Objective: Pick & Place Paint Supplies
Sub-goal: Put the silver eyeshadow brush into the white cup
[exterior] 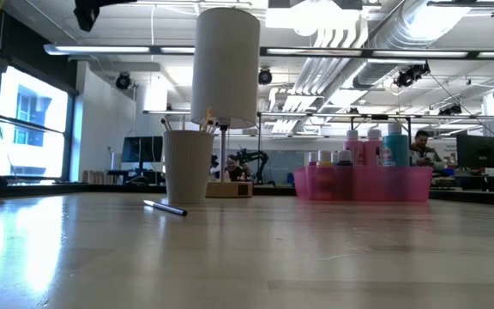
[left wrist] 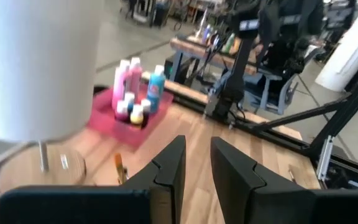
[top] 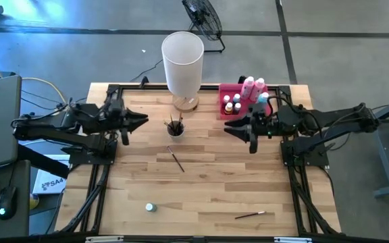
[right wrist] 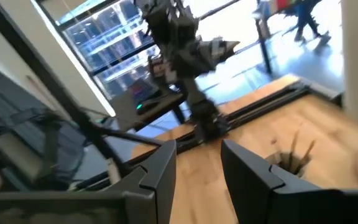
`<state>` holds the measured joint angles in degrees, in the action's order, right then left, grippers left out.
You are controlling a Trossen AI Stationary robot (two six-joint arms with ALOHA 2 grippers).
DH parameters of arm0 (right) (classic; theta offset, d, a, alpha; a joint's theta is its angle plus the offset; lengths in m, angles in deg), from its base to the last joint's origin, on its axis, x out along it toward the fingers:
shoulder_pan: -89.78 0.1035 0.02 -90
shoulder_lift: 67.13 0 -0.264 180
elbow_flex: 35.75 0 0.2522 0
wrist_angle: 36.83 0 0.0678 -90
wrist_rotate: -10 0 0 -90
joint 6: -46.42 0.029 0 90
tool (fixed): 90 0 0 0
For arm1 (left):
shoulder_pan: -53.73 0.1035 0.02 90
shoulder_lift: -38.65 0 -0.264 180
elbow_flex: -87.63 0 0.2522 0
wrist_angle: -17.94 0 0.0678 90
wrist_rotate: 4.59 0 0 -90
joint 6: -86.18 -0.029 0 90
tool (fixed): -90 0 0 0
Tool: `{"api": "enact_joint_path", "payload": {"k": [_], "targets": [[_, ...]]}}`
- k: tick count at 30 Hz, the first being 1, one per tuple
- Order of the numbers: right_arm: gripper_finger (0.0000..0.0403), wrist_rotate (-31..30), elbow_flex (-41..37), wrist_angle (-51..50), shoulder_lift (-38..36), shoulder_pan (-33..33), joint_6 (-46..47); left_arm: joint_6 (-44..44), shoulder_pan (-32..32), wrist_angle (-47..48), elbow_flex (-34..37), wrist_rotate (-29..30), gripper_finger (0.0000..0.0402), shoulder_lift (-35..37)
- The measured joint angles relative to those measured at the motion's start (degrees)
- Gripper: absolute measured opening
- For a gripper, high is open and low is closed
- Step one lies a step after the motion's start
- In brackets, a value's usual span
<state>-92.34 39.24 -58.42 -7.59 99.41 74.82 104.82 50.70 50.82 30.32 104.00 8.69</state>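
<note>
The left gripper (top: 142, 121) hung above the left side of the table (top: 208, 196), its fingers (left wrist: 169, 168) spread apart with nothing between them, pointing toward the table's middle. The right gripper (top: 229, 128) hung above the right side, just in front of the pink tray (top: 229, 91), its fingers (right wrist: 160, 165) also spread and empty, pointing toward the left arm. The two grippers faced each other across a small cup (top: 175, 127) that stood between them and held several thin paintbrushes (top: 176, 122) upright. A tall white cylinder (top: 182, 61) on a round wooden base stood just behind the cup. The tray at the right rear of the table carried the paint bottles: two taller pink bottles (top: 250, 86), a teal bottle (top: 263, 100) and several tiny bottles (top: 231, 105) with white and yellow caps, all standing upright and close together. In the low view the tray (exterior: 363, 183) showed the bottles rising above its rim. One loose paintbrush (top: 175, 159) lay flat on the table in front of the cup, angled toward the front. A second paintbrush (top: 250, 215) lay near the front right edge, well apart from everything else. A single tiny bottle (top: 150, 207) sat near the front left of the table, also well apart from both grippers
</note>
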Motion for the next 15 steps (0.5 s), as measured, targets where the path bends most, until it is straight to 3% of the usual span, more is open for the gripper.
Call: {"api": "enact_joint_path", "payload": {"k": [7,15], "targets": [[0.0121,-1.17,0.00,-1.42,-0.41,-0.04,-5.47,9.49,0.00,3.54,0.00,-1.97,0.0074,-6.13],[0.0121,-1.78,0.00,-5.65,-0.48,-0.04,-9.35,23.32,-0.04,14.80,0.00,-6.53,0.0073,-11.94]]}}
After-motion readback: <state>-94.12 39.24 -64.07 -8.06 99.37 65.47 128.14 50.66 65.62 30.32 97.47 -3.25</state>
